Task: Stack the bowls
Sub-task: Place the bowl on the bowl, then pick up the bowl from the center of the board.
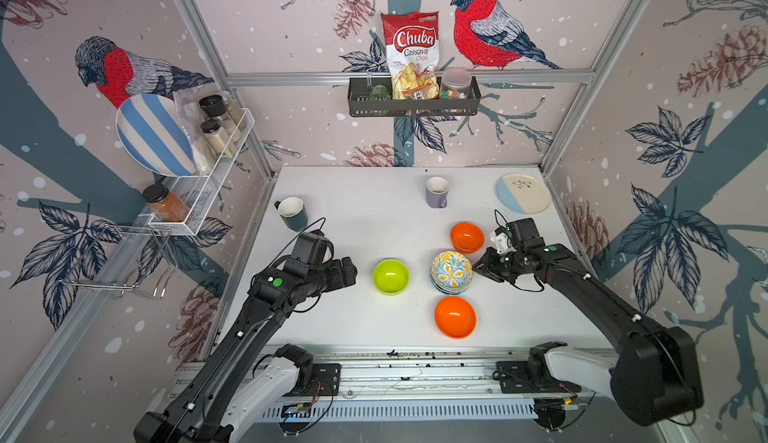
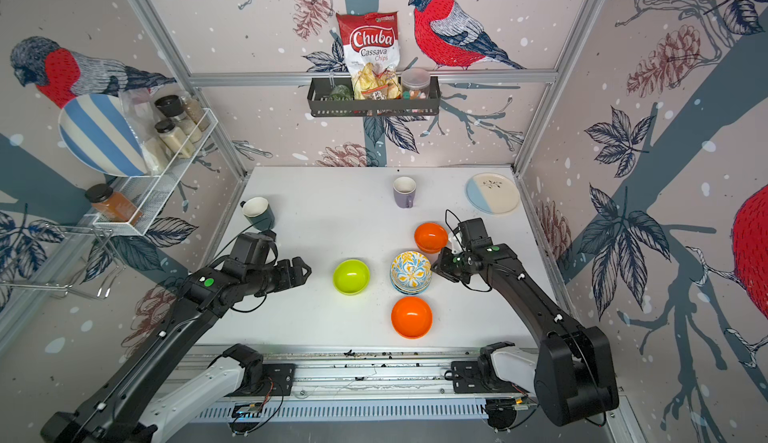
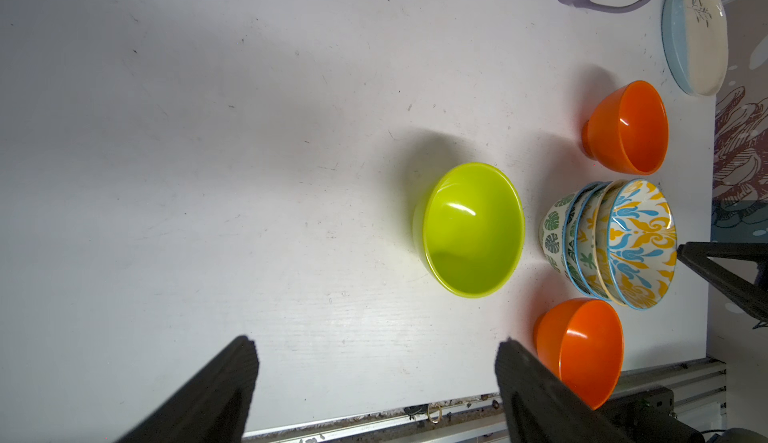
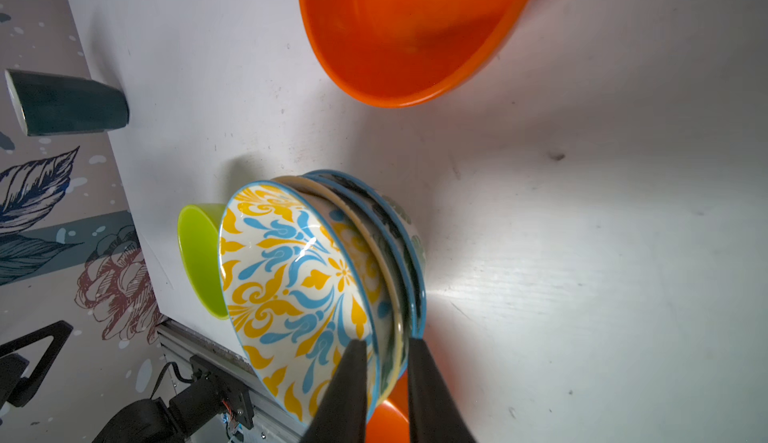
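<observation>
A stack of patterned bowls (image 1: 451,274) stands right of the table's middle, with a yellow-and-blue floral bowl (image 4: 291,278) on top and a leaf-print bowl (image 3: 555,229) at the bottom. My right gripper (image 4: 386,341) is partly open at the stack's right side. A lime green bowl (image 1: 390,276) sits alone to the left of the stack. One orange bowl (image 1: 467,237) stands behind the stack and another orange bowl (image 1: 455,317) in front. My left gripper (image 1: 353,272) hovers open and empty left of the green bowl.
A purple mug (image 1: 437,191) stands at the back, a dark green mug (image 1: 293,212) at the back left, and a cream-and-blue plate (image 1: 523,193) in the back right corner. The metal rail (image 1: 415,372) runs along the table's front edge. Wall shelves hang above.
</observation>
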Tool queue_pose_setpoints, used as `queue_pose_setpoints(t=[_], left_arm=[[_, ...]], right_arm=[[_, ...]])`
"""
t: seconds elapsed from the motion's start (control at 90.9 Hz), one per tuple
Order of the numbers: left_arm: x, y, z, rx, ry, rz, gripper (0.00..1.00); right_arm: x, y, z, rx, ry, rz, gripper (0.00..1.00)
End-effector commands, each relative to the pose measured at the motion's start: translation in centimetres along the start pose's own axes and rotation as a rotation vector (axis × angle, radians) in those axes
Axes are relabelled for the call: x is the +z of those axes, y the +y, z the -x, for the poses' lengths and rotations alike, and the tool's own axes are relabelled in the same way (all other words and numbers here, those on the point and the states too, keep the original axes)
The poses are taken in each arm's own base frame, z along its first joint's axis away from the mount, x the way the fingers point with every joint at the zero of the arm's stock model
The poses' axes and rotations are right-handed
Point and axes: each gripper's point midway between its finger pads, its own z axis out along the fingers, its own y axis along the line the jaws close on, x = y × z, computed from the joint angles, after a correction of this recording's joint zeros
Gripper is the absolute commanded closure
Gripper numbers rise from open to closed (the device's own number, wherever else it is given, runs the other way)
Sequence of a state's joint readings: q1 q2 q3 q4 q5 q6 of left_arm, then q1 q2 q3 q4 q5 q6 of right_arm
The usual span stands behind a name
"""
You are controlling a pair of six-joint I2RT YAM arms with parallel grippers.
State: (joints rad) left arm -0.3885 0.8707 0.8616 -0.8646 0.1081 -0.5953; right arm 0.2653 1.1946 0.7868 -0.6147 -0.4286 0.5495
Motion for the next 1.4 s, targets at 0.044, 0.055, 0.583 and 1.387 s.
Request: queue_pose_setpoints(t=[0.044, 0.055, 0.583, 1.387], left_arm=[[0.0, 0.1, 0.2, -0.006, -0.013, 0.005, 0.08], [0.0, 0.1, 0.2, -0.006, -0.013, 0.005, 0.08], [-0.1, 0.1, 0.4, -0.006, -0.017, 0.009, 0.08], [0.0, 0.0, 0.3, -0.004, -0.014, -0.003, 0.13]], right_arm=[[-1.0, -1.6, 1.2, 0.031, -0.059, -0.064, 0.74], [-1.1, -1.7, 1.3, 0.036, -0.063, -0.068, 0.74], [-2.1, -4.1, 9.0, 0.116, -0.15, -0.325, 0.57], [3.9, -4.4, 11.2, 0.084, -0.024, -0.401, 0.78]])
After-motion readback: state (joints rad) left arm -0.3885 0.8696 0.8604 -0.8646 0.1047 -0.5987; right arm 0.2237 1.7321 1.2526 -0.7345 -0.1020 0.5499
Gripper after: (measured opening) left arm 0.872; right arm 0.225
